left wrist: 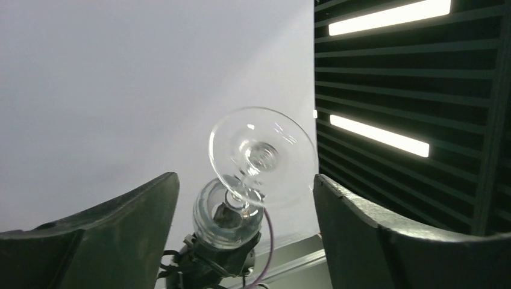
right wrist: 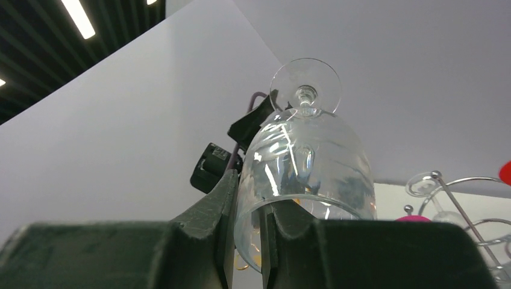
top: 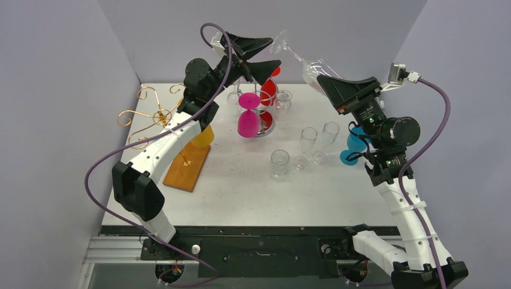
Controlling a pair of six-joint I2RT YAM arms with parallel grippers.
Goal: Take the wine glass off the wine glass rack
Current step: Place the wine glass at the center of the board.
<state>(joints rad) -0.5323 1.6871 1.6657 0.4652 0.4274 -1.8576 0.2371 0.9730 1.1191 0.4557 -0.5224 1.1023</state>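
A clear wine glass (top: 314, 67) hangs tilted in the air, foot toward my left gripper, well away from the chrome wine glass rack (top: 269, 127). My right gripper (top: 322, 80) is shut on the bowl's rim. In the right wrist view one finger sits inside the glass (right wrist: 307, 156) and one outside, gripper (right wrist: 248, 232). My left gripper (top: 272, 52) is open beside the foot. In the left wrist view the round foot (left wrist: 263, 155) floats between the wide-apart fingers (left wrist: 129, 226), close to the right one.
The chrome rack holds a pink glass (top: 247, 114) and red glasses (top: 269, 90). At the left, a gold wire stand (top: 150, 114) on a wooden base (top: 187, 165) carries a yellow glass (top: 203, 137). Clear flutes (top: 308, 144), a tumbler (top: 279, 162) and a blue glass (top: 355, 144) stand mid-table.
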